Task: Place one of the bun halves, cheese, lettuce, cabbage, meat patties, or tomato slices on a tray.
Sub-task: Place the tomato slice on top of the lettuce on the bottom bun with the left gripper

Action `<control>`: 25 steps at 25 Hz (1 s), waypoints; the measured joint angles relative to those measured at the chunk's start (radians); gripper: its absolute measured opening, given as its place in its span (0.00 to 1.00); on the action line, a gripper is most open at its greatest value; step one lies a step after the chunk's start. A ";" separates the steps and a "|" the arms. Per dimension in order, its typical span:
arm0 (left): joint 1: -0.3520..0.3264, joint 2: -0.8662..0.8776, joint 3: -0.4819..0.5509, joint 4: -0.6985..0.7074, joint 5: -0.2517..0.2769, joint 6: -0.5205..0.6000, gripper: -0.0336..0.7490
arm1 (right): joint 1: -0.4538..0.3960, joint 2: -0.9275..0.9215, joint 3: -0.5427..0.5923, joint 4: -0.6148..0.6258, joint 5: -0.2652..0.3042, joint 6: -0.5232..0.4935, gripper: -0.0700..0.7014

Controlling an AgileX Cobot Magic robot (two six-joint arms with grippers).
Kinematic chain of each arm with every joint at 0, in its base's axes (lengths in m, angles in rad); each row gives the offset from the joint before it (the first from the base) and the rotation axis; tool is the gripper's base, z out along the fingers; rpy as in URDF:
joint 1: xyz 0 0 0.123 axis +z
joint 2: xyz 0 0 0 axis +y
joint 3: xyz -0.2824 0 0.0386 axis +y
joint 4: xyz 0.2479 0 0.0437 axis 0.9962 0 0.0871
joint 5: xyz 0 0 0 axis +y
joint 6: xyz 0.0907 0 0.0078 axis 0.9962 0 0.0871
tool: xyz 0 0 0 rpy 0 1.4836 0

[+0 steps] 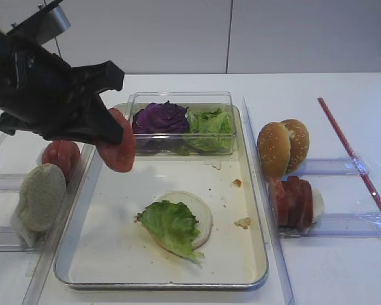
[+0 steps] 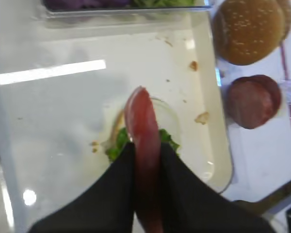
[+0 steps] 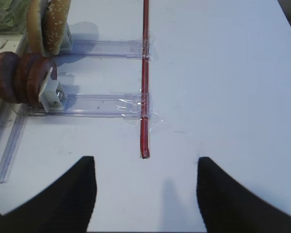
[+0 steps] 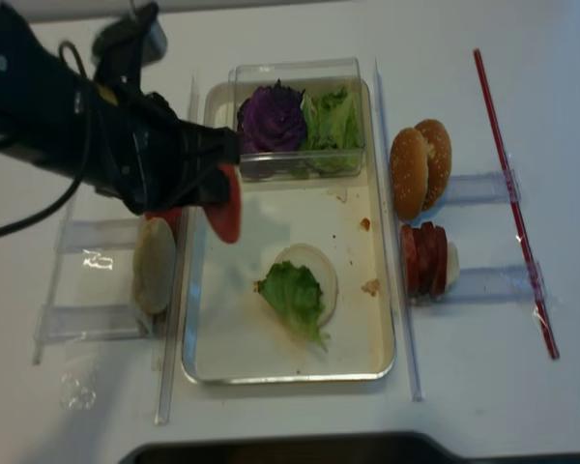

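Observation:
My left gripper (image 1: 111, 124) is shut on a red tomato slice (image 1: 120, 152), held edge-on in the air over the left part of the tray (image 1: 159, 284). In the left wrist view the tomato slice (image 2: 141, 121) stands between the black fingers (image 2: 116, 194), above a pale bun half (image 1: 202, 213) with a lettuce leaf (image 1: 171, 225) lying on it in the tray. My right gripper (image 3: 145, 162) is open over bare white table, with nothing between its fingers, at the near end of a red strip (image 3: 145, 73).
A clear box at the tray's far end holds purple cabbage (image 1: 160, 118) and lettuce (image 1: 211, 122). Sesame bun halves (image 1: 274, 149) and meat patties (image 1: 295, 200) stand in rails on the right. More tomato slices (image 1: 60, 155) and pale bun halves (image 1: 43, 196) stand on the left.

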 joint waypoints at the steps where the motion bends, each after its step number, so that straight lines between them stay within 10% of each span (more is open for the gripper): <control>1: 0.008 0.000 0.018 -0.064 -0.006 0.062 0.18 | 0.000 0.000 0.000 0.000 0.000 0.000 0.72; 6: 0.108 0.000 0.113 -0.426 0.007 0.349 0.18 | 0.000 0.000 0.000 0.000 0.000 0.000 0.72; 15: 0.198 0.177 0.168 -0.791 0.297 0.651 0.18 | 0.000 0.000 0.000 -0.009 0.000 0.013 0.72; 25: 0.198 0.258 0.178 -0.843 0.312 0.664 0.18 | 0.000 0.000 0.000 -0.017 -0.002 0.024 0.72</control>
